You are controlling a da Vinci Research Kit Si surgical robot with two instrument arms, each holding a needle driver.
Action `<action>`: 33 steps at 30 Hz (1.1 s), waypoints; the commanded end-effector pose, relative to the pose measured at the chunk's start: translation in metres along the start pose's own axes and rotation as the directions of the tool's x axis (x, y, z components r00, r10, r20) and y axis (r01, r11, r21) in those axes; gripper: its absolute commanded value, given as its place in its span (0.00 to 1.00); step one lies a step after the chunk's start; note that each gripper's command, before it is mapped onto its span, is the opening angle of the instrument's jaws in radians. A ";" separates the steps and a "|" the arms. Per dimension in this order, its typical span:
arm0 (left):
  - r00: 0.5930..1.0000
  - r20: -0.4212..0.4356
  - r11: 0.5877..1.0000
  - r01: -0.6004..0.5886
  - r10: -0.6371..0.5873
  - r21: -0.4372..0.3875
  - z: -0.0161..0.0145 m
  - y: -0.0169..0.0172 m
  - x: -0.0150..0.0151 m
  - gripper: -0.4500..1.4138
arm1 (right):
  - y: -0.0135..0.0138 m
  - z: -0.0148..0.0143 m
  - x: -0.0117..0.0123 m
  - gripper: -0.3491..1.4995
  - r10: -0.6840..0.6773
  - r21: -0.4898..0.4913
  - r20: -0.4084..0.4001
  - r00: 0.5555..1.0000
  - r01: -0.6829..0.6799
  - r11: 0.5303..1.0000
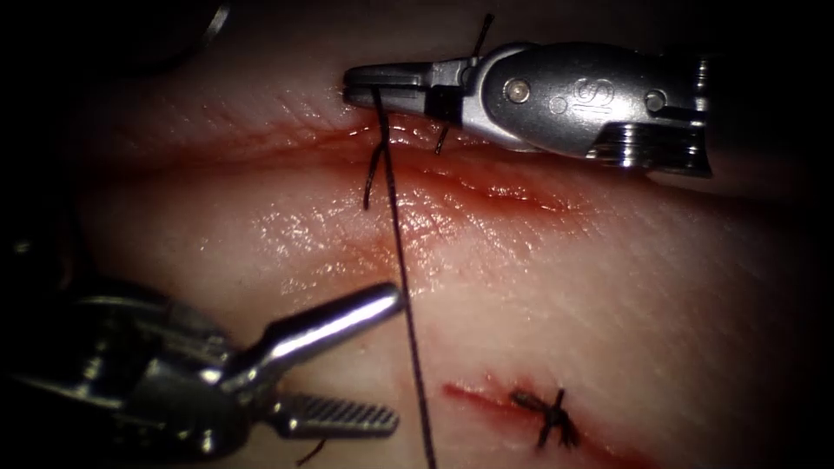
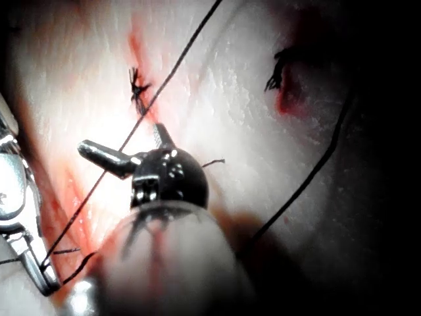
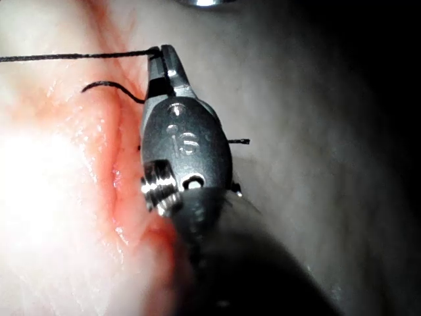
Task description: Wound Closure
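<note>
**Thread held taut across the cut**

The right hand [image 1: 369, 87] is pressed together, pinching the thread [image 1: 404, 287] at the far edge of the cut [image 1: 486, 178] in the tissue [image 1: 660, 287]. Presumably this grip keeps the strand straight as it runs toward the near side. The left hand [image 1: 382, 360] stands spread, holding nothing, just left of the thread. A finished stitch [image 1: 549, 415] sits near right. I cannot locate the needle.

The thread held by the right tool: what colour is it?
Black thread, clearest in the endoscope view, gripped by the right tool.
</note>
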 end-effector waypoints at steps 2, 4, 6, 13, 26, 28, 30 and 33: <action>1.000 -0.005 1.000 -0.004 0.004 0.004 0.0014 0.0006 -0.0001 0.59 | 0.0005 0.0009 -0.0001 0.00 0.002 0.000 -0.001 1.000 -0.002 1.000; 1.000 0.002 1.000 -0.010 0.010 -0.001 0.0023 0.0012 -0.0001 0.53 | 0.0004 0.0010 0.0000 0.00 0.002 -0.002 -0.004 1.000 -0.002 1.000; 1.000 0.003 1.000 -0.016 0.016 -0.018 0.0030 0.0016 -0.0001 0.53 | 0.0002 0.0010 0.0001 0.00 0.001 -0.001 -0.005 1.000 -0.001 1.000; 0.999 -0.022 0.999 -0.027 0.026 -0.038 0.0049 0.0027 0.0007 0.50 | 0.0001 0.0011 0.0002 0.00 0.001 -0.002 -0.007 1.000 -0.001 1.000; 0.998 -0.044 0.998 -0.047 0.045 -0.045 0.0035 0.0023 0.0023 0.42 | 0.0003 0.0013 0.0001 0.00 0.007 -0.005 -0.005 1.000 -0.007 1.000; 0.998 -0.047 0.998 -0.048 0.046 -0.045 0.0035 0.0023 0.0027 0.34 | 0.0003 0.0013 0.0001 0.00 0.007 -0.005 -0.005 1.000 -0.007 1.000; 0.998 -0.047 0.998 -0.046 0.044 -0.045 0.0034 0.0021 0.0029 0.07 | 0.0002 0.0013 0.0001 0.00 0.007 -0.008 -0.005 1.000 -0.007 1.000; 0.998 -0.050 0.998 -0.045 0.043 -0.046 0.0033 0.0020 0.0027 0.00 | 0.0001 0.0012 0.0002 0.00 0.007 -0.007 -0.006 1.000 -0.007 1.000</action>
